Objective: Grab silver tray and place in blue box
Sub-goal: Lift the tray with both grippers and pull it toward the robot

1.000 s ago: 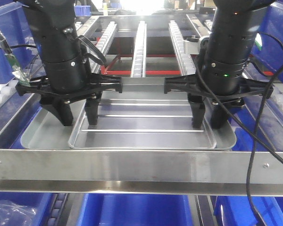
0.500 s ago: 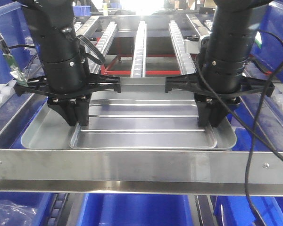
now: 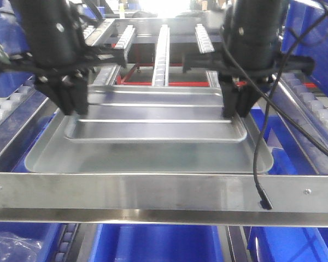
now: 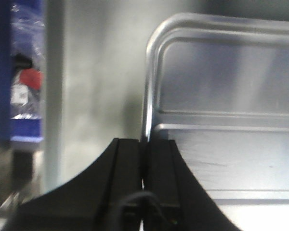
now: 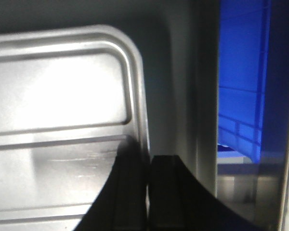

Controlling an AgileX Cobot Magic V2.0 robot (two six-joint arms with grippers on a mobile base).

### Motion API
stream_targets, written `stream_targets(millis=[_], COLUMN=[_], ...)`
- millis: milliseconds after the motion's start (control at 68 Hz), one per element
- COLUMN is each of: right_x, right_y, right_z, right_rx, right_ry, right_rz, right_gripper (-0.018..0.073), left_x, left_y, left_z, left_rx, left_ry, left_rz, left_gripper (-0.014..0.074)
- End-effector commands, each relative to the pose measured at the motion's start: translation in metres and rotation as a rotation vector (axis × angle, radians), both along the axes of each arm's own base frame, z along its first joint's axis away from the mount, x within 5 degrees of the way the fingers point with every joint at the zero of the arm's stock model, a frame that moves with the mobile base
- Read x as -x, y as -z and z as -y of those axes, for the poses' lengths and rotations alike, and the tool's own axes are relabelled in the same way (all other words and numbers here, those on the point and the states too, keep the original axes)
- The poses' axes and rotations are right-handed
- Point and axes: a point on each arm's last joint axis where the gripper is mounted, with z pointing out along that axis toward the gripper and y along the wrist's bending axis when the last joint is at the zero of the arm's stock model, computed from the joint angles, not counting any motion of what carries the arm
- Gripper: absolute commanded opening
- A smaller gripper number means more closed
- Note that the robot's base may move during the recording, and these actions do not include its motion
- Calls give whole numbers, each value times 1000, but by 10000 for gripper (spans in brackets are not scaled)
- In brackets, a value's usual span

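The left gripper (image 3: pixel 71 108) and the right gripper (image 3: pixel 236 109) are each pinched tight on opposite end rims of the silver tray (image 3: pixel 153 128). They hold it level, just above a second tray (image 3: pixel 153 159) resting on the bench. Gripping both ends likely stops the wide, thin sheet from tipping. The blue box (image 3: pixel 153 244) sits low, beneath the frame bar (image 3: pixel 153 194).

Soft blur, glare on silver tray (image 5: pixel 58 91)
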Motion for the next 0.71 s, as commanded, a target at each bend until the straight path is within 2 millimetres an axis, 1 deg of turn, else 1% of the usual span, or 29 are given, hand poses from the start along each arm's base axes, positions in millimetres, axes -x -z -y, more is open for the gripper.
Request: stream_targets(millis=[0, 59, 118, 221, 353, 485, 559, 691], right_x=[9, 14, 21, 36, 61, 86, 101, 128], right_y=[-39, -43, -44, -45, -43, -38, -32, -28], right_z=[-5, -8, -10, -10, -12, -14, -12, -8], right_rx=[-52, -72, -80, -78, -101, -143, -137, -155], right_ry=[-8, 1, 4, -12, -8, 9, 4, 5], right_rz=[106, 113, 111, 101, 86, 85, 59, 42], right_gripper=[70, 70, 70, 70, 70, 70, 70, 70], left_x=[11, 15, 19, 30, 52, 74, 85, 107], left_y=[-37, -39, -37, -37, -36, -34, -33, -26], left_z=[-4, -6, -9, -12, -5, -1, 2, 7], left_rx=[78, 87, 78, 84, 81, 85, 91, 92], left_ry=[-17, -20, -21, -17, 21, 11, 21, 21], left_rz=[49, 43, 32, 20, 5, -9, -19, -39], left_gripper=[-99, -99, -99, -99, -99, -99, -99, -99])
